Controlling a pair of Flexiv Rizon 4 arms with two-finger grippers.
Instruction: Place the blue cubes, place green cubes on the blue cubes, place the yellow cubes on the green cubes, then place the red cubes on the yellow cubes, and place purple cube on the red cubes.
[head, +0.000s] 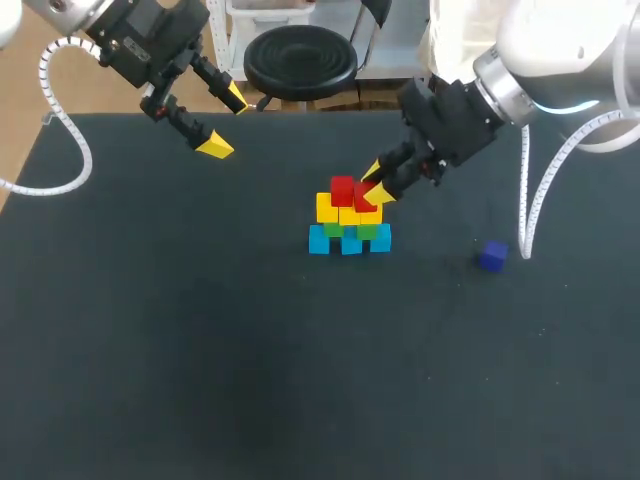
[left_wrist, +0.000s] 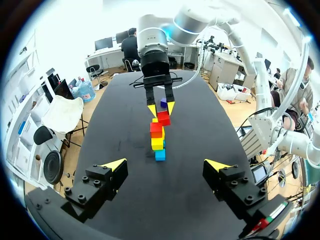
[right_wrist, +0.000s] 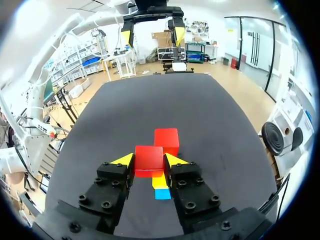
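The cube stack stands mid-table: a bottom row of blue cubes (head: 350, 243), green cubes (head: 368, 232) on them, then yellow cubes (head: 328, 208). One red cube (head: 342, 190) rests on the yellow layer. My right gripper (head: 376, 183) is shut on a second red cube (right_wrist: 149, 159) right beside the first, just over the yellow cubes (right_wrist: 160, 181). The purple cube (head: 492, 256) lies alone to the right of the stack. My left gripper (head: 225, 122) hangs open and empty over the far left of the table, facing the stack (left_wrist: 157, 143).
The black table (head: 200, 350) stretches bare in front of the stack and on its left side. The right arm's white cable (head: 527, 200) hangs down close to the purple cube.
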